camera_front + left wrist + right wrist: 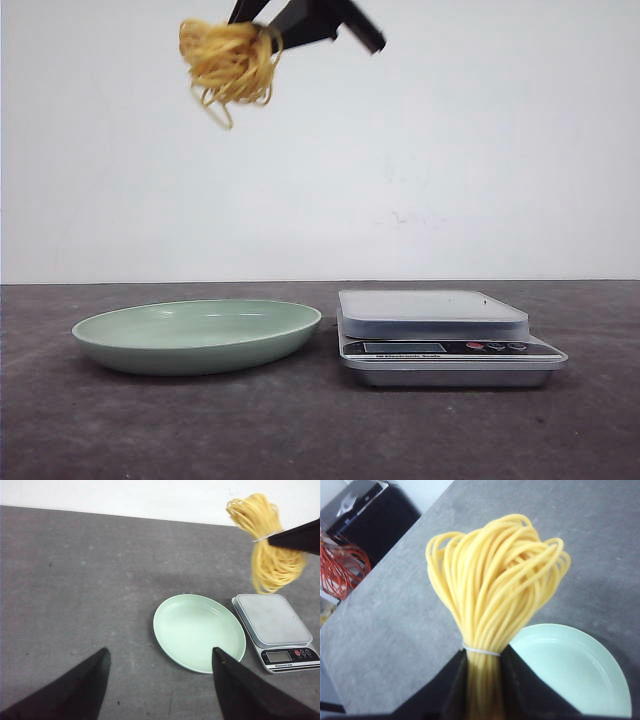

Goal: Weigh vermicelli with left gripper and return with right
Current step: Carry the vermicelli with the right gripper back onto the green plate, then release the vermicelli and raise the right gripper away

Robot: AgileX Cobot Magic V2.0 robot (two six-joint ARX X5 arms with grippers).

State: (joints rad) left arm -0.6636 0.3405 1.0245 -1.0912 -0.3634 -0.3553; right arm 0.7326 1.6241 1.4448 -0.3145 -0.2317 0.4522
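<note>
Nearest my front camera is bare dark table (300,430), and on it, side by side, sit the pale green plate (197,335) to my left and the small kitchen scale (445,335) to my right. A narrow strip of table separates them; they do not touch. The plate is empty, and nothing rests on the scale's tray.

The vermicelli (230,60) is high in the air above the plate, well clear of both plate and scale. My right gripper (272,35) has it pinched at the tied neck, reaching in from the upper right. From the right wrist I see the strands bound by a thin white tie (481,651) just where the two black fingers (522,685) press in on either side, and the looped end fans out beyond the fingertips. So the long axis of the bundle runs along the line of the gripper, loops leading away from it. In the front view the bundle points left and droops, with a few loose loops hanging at its lower edge. In the left wrist view it slants from upper left to lower right, in front of the scale's far edge.

My left gripper (160,685) is spread wide and holds nothing; past its fingers I look down on plate and scale.

There is plenty of free air under the bundle. Open table lies left of the plate and in front of both items, and a plain white wall (480,150) stands behind.
</note>
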